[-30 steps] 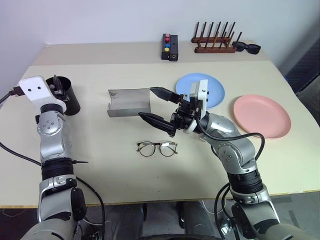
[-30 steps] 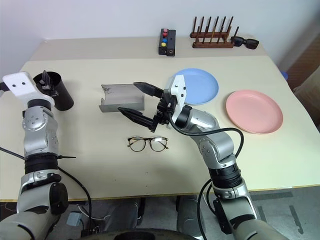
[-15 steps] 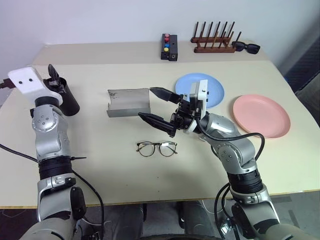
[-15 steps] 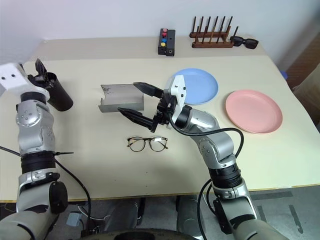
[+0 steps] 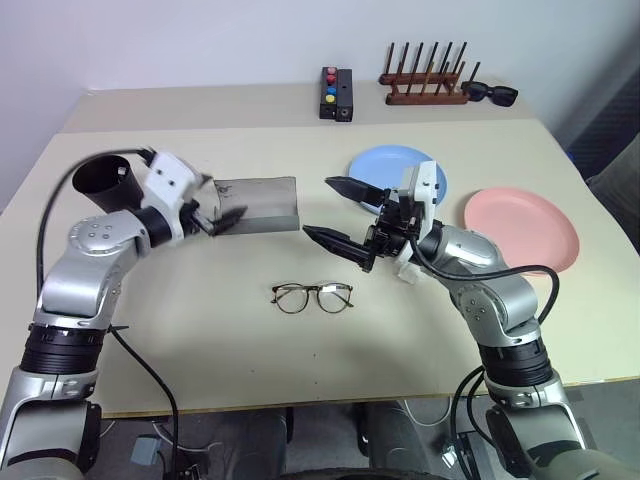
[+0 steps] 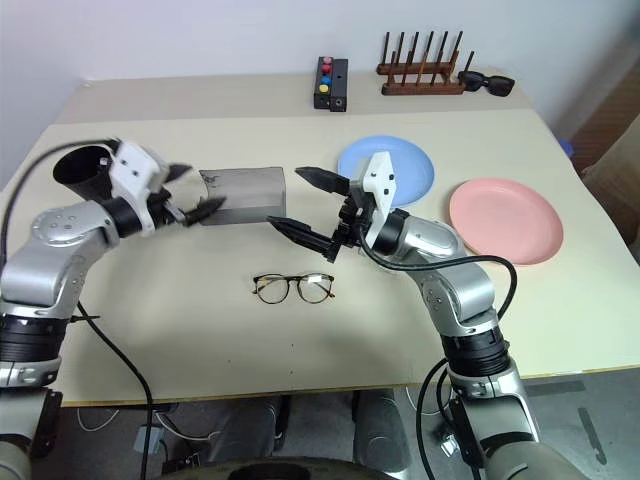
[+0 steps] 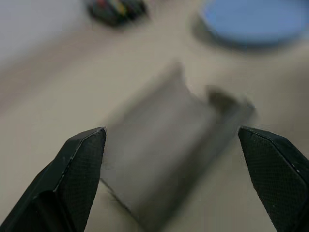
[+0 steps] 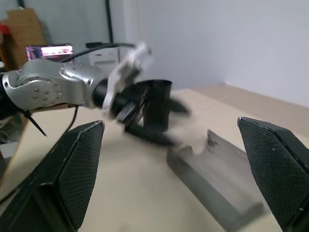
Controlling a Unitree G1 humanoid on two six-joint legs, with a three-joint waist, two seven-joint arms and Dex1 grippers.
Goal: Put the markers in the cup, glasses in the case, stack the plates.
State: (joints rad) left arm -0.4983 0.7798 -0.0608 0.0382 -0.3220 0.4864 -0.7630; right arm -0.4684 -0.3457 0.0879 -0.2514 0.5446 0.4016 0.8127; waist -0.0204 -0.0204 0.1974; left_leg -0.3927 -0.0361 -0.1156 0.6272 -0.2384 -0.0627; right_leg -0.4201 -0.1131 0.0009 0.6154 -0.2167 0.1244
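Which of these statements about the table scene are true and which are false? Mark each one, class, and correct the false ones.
1. The spectacles lie on the table, outside the grey case. True.
2. The pink plate is stacked on the blue plate. False: they lie side by side, apart.
3. The right end effector is open and holds nothing. True.
4. The left end effector grips the black cup. False: it is open, by the case.
5. Black sunglasses sit by the wooden rack. True.
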